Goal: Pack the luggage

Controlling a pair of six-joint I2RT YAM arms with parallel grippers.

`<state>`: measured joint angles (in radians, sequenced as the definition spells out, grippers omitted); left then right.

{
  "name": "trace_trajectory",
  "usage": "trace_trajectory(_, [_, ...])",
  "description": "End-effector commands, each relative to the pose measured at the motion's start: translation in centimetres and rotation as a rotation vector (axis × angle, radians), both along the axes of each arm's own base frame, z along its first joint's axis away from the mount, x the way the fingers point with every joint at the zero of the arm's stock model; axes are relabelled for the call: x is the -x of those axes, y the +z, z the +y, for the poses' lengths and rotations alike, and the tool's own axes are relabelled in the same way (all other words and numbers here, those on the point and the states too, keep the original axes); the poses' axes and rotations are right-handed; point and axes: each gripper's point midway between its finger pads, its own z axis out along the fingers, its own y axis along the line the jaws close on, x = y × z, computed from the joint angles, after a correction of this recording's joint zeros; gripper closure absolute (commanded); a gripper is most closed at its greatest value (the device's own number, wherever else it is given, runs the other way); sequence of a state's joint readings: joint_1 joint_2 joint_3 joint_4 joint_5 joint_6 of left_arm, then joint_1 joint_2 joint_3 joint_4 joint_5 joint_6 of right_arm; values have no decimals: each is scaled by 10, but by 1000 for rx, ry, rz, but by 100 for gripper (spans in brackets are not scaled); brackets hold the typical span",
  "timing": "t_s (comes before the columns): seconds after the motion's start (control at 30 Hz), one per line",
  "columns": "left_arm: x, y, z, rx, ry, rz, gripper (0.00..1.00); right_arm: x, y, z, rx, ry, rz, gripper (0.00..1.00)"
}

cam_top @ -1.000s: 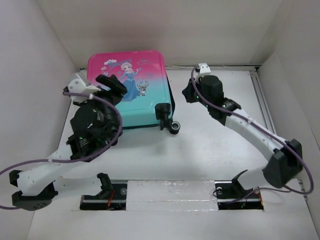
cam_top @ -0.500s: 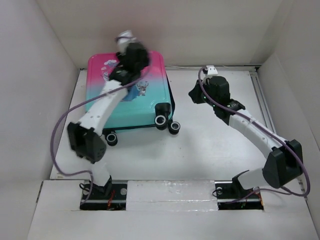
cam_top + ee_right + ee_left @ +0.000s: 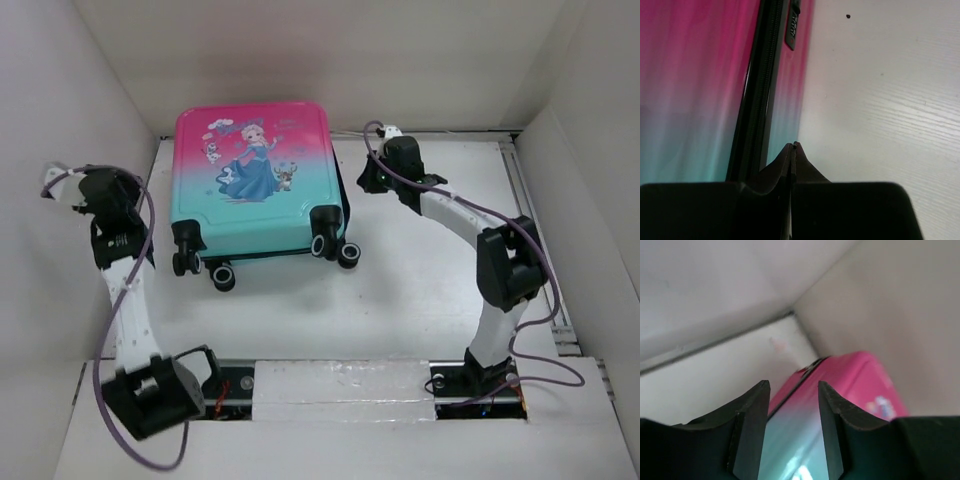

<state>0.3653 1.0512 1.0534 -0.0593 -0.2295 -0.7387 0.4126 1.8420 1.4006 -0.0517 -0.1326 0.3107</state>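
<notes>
The luggage (image 3: 255, 200) lies shut on the white table, its princess print facing up and its black wheels (image 3: 330, 246) toward me. My left gripper (image 3: 118, 200) hangs off the case's left side near the wall; its jaws stand open and empty. In the left wrist view the pink end of the luggage (image 3: 852, 380) shows past the left gripper (image 3: 793, 384). My right gripper (image 3: 368, 180) is shut on nothing, low beside the case's right edge. In the right wrist view the right gripper (image 3: 794, 145) points along the luggage (image 3: 690, 75) and its black zipper line (image 3: 757, 85).
White walls close in the table (image 3: 430, 270) on the left, back and right. A zipper pull (image 3: 792, 27) lies at the case's side. A metal rail (image 3: 530, 220) runs along the right wall.
My left arm swung off the top of the luggage to its left side, jaws narrower. The right gripper moved in to the case's right edge, still shut.
</notes>
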Motion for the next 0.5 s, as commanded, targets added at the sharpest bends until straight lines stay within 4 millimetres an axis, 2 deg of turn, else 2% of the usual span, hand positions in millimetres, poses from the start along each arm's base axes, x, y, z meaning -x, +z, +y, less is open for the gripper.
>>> trace_trajectory(0.0, [-31,-133,-26,188,-174,265,62,-20,19,12,-40,8,-66,100])
trace_trajectory(0.03, [-28,-158,-30,224,-180,287,63,-20,20,20,-41,20,-69,100])
trace_trajectory(0.07, [-29,-161,-32,229,-188,268,63,-24,10,22,-35,20,-53,100])
trace_trajectory(0.13, [-37,-161,-35,226,-197,236,63,-25,8,36,-36,41,-56,100])
trace_trajectory(0.2, [-38,-177,-34,228,-201,281,63,-29,7,43,-27,49,-67,100])
trace_trajectory(0.23, [-44,-176,-39,239,-234,274,63,-32,5,44,-23,49,-58,100])
trace_trajectory(0.27, [-48,-177,-45,236,-268,283,63,-36,16,54,-32,61,-77,100])
trace_trajectory(0.3, [-52,-180,-51,239,-292,284,63,-39,2,58,-19,76,-55,100])
trace_trajectory(0.37, [-60,-186,-72,240,-351,294,63,-34,-3,76,-14,107,-42,100])
trace_trajectory(0.47, [-64,-188,-107,237,-428,277,63,-25,-20,88,-3,131,-20,100])
